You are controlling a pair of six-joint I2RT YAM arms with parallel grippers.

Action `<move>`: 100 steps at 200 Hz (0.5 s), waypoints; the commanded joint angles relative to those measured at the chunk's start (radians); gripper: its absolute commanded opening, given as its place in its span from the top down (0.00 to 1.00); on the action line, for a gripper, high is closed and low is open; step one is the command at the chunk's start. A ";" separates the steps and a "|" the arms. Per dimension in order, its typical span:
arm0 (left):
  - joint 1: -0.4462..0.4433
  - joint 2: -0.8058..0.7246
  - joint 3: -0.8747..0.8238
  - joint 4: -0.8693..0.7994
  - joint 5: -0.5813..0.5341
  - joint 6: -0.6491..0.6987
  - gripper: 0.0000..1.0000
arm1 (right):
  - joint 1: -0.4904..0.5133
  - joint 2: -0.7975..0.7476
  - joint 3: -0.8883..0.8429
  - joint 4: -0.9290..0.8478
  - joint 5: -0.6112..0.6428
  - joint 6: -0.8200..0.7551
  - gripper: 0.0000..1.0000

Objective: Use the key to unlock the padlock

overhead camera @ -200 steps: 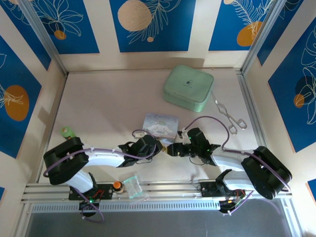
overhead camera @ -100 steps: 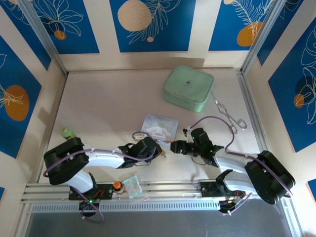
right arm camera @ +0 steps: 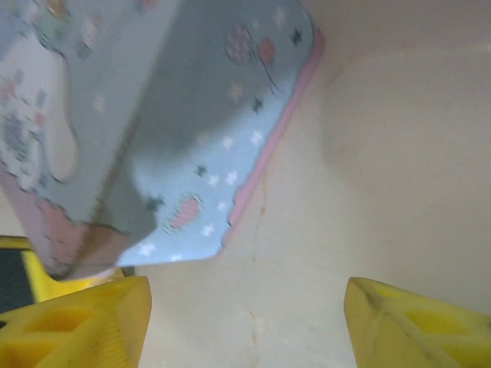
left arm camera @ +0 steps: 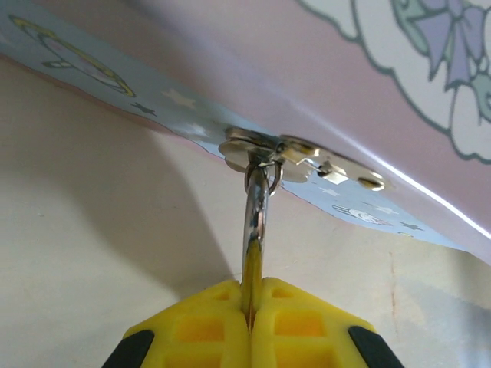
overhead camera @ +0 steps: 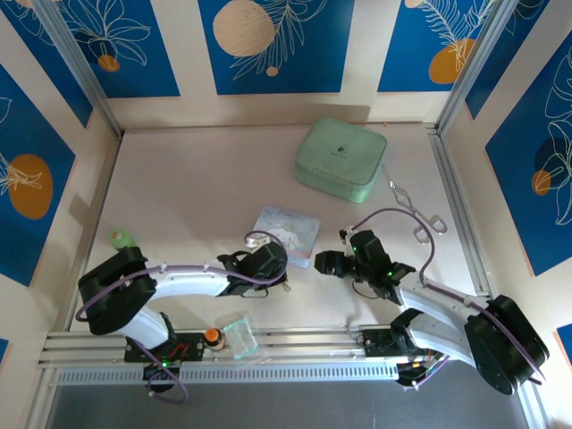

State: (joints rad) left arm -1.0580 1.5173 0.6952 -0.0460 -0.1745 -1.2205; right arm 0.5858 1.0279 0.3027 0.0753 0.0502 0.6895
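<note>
The right claw [overhead camera: 322,263] has pulled back from the left claw [overhead camera: 279,272], where the two met a second ago, and a gap of bare worktop [overhead camera: 197,188] now lies between them. Its elbow has swung out toward the near right corner.

The padlock [left arm camera: 253,230] is a thin silvery strip seen edge-on, pinched upright between the yellow fingers [left arm camera: 299,322] of the left claw [left arm camera: 251,290], which is clenched tight on it. At its far end a small ring carries more small silvery pieces that rest against the near edge of the cartoon tin [left arm camera: 383,92].

The left arm stretches low across the worktop from its base, its wrist beside the tin [overhead camera: 289,230].

The right claw [right arm camera: 245,307] stands released, its fingers [right arm camera: 77,322] wide apart over the worktop, pointing at the tin's corner [right arm camera: 192,115].

Farther back sit a green case [overhead camera: 341,159] and tongs [overhead camera: 416,210].
</note>
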 commanded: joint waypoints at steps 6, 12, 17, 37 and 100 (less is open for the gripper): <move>0.020 0.020 0.018 -0.122 -0.010 0.060 0.99 | -0.004 -0.004 0.093 -0.049 0.000 0.024 0.26; 0.021 0.028 0.022 -0.123 -0.011 0.061 0.98 | -0.003 0.007 0.108 -0.051 -0.003 0.029 0.25; 0.021 0.034 0.025 -0.124 -0.012 0.063 0.98 | -0.001 0.016 0.118 -0.052 -0.007 0.034 0.24; 0.021 0.046 0.021 -0.101 -0.010 0.057 0.97 | 0.006 0.054 0.142 -0.028 -0.022 0.040 0.24; 0.020 0.089 0.058 -0.126 -0.010 0.073 0.90 | 0.033 0.212 0.190 -0.017 -0.017 0.093 0.24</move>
State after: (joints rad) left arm -1.0492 1.5536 0.7475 -0.0971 -0.1726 -1.1744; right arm 0.6044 1.1938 0.4526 0.0608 0.0452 0.7536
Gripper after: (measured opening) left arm 0.077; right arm 0.757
